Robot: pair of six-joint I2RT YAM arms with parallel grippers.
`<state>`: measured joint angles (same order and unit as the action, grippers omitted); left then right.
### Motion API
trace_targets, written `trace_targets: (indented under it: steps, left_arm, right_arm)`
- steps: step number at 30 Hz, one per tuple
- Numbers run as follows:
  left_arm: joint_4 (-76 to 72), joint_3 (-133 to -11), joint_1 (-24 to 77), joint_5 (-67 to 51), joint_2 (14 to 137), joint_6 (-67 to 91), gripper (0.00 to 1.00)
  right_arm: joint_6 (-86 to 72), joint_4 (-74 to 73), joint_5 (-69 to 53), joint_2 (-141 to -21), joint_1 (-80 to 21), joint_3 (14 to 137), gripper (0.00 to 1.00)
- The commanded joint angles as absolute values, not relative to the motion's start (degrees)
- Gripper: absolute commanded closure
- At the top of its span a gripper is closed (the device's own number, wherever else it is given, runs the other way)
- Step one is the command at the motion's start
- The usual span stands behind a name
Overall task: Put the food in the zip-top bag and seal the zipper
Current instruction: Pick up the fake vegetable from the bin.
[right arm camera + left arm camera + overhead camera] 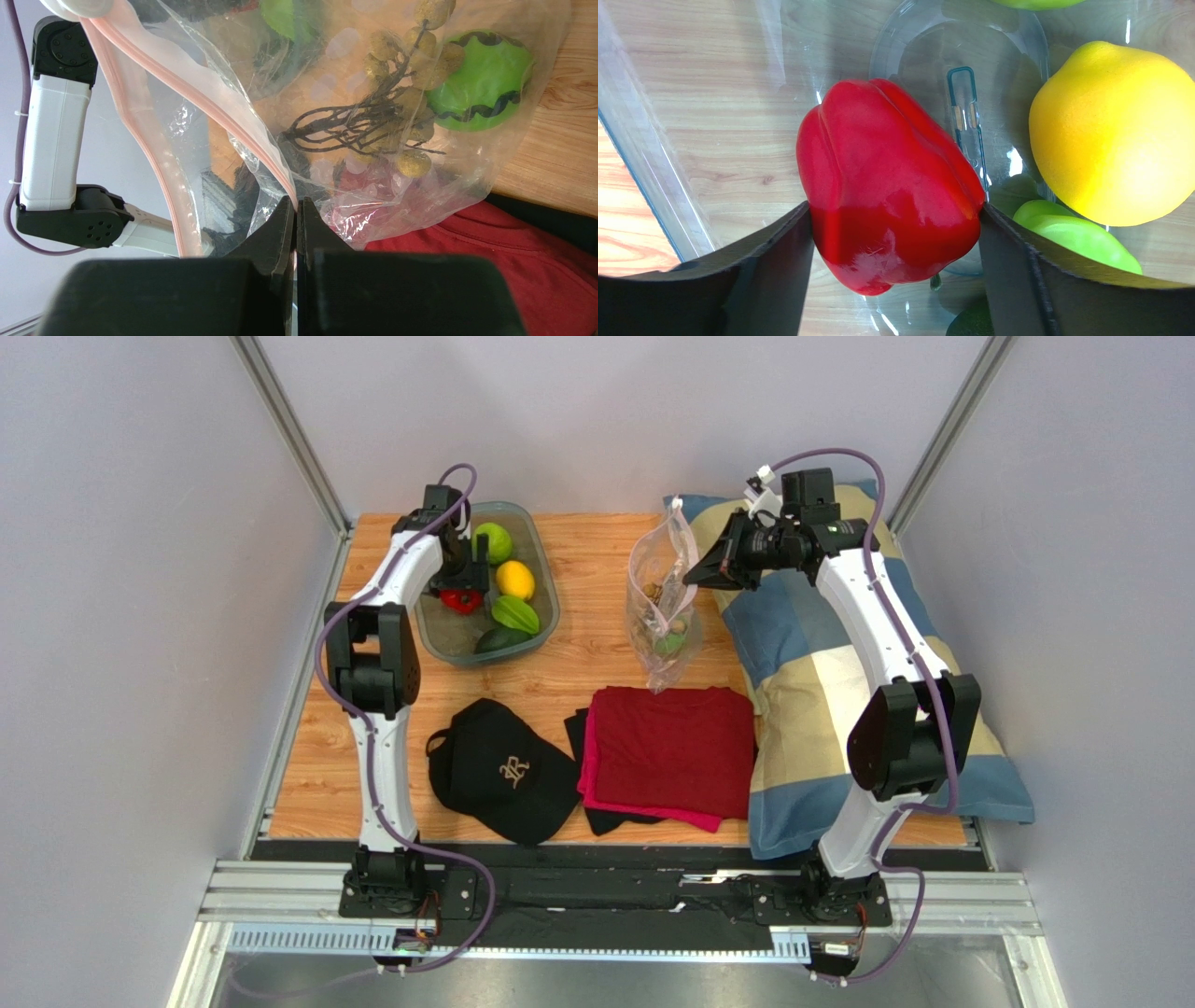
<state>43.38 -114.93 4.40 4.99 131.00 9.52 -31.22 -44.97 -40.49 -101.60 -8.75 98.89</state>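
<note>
The red pepper (885,189) lies in the grey-green tray (540,532), and both fingers of my left gripper (894,231) press against its sides. Beside it are a yellow lemon (1113,133) and a green star fruit (1081,234). A green apple (491,542) and a dark green piece (501,639) also sit in the tray. My right gripper (296,210) is shut on the mouth edge of the zip-top bag (662,602), holding it upright. The pinkish zipper (231,119) stands apart. Inside the bag are a longan bunch (393,105) and a small toy watermelon.
A black cap (501,767) and a folded red cloth (671,749) over a black one lie near the front of the wooden table. A checked pillow (828,686) fills the right side under my right arm. Grey walls close in left and right.
</note>
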Motion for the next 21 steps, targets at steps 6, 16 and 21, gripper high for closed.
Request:
trace_targets:
  steps: [6,16,21]
  left_arm:
    - [41.4,-112.2,4.7,0.1,122.4,9.8,0.36]
    - [35.9,-110.5,10.5,-17.6,103.7,10.9,0.37]
    - [30.3,-111.0,19.7,-29.2,98.7,12.5,0.37]
  right_arm:
    - [-27.8,-46.1,-41.0,-101.8,-8.7,100.5,1.0]
    - [-27.6,-46.0,-42.6,-102.4,-8.9,101.7,1.0]
    - [-28.7,-45.2,-43.2,-103.0,-9.1,102.5,1.0]
